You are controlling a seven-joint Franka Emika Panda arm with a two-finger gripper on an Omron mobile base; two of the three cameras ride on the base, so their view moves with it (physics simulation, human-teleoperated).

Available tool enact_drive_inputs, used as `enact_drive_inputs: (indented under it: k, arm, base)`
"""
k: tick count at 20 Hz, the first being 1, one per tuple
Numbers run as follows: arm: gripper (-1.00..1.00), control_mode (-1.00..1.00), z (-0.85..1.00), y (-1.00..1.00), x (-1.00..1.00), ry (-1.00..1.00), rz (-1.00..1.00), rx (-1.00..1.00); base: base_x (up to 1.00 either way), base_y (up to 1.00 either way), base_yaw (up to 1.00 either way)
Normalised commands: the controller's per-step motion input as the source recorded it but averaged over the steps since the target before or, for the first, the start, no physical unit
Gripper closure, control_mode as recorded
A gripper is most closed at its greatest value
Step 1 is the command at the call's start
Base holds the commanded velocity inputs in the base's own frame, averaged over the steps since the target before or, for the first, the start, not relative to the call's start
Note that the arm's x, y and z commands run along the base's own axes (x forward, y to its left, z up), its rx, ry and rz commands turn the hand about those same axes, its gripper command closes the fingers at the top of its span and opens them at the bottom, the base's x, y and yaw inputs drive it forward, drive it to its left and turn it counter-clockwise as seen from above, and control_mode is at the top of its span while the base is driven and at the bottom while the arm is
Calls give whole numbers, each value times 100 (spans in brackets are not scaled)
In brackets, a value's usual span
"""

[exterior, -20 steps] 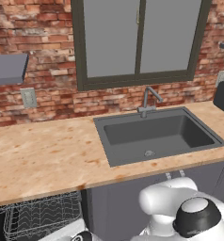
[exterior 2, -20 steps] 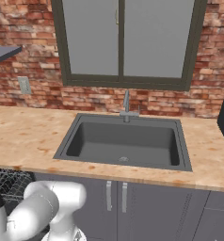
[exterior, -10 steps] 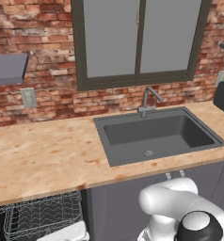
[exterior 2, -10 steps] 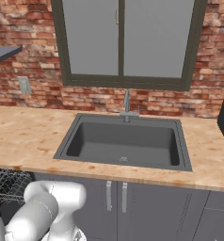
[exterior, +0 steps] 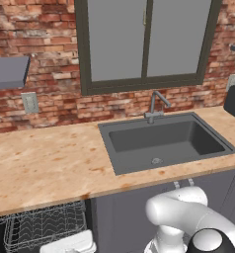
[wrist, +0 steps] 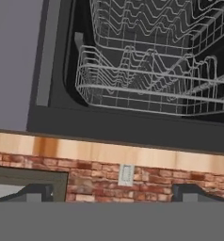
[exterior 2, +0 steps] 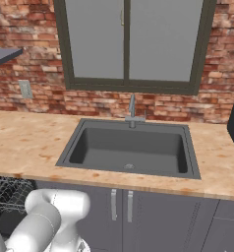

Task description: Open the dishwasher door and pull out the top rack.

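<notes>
The gripper (wrist: 116, 194) stands wide open. Its two dark fingertips (wrist: 38, 192) sit far apart at the bottom of the hand view, with nothing between them.

That view is rolled upside down. The wooden counter edge (wrist: 109, 150) and the brick wall with its outlet (wrist: 126, 175) lie low in the picture, and the dishwasher's dark cavity lies above them. So the top rack (wrist: 147, 89), the wire basket closest to the counter edge, sits in front of the claw, towards the far wall and just under the counter. A second wire basket (wrist: 147, 23) hangs deeper in the cavity, further down in the room.

The top rack's front rail runs left to right, parallel to the counter edge, and so crosswise to the claw's line of approach. From the left base view the rack (exterior: 43, 228) sits beneath the counter, in the bay left of the sink (exterior: 164, 141). The right base view catches its wire grid (exterior 2: 8, 193) at the far left.

With the cavity exposed and the rack still inside, the door looks to be down and the rack not yet drawn out.

The arm is folded low, its white elbow (exterior: 181, 210) bent in front of the sink cabinet and its forearm reaching left towards the dishwasher bay.
</notes>
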Motion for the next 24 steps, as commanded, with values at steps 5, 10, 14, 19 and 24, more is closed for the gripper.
enact_drive_inputs:
  k: [5,10,14,19,24]
  arm:
    - [-100,-100,5,-10,20,-2,0,3]
    - [-100,-100,4,-1,26,-2,2,5]
    - [-100,-100,3,0,25,-2,5,7]
    - [-100,-100,-5,3,25,-1,6,5]
    - [-100,-100,-19,11,27,0,7,4]
  base:
    - [0,0,0]
    - [0,0,0]
    - [0,0,0]
    - [0,0,0]
    - [0,0,0]
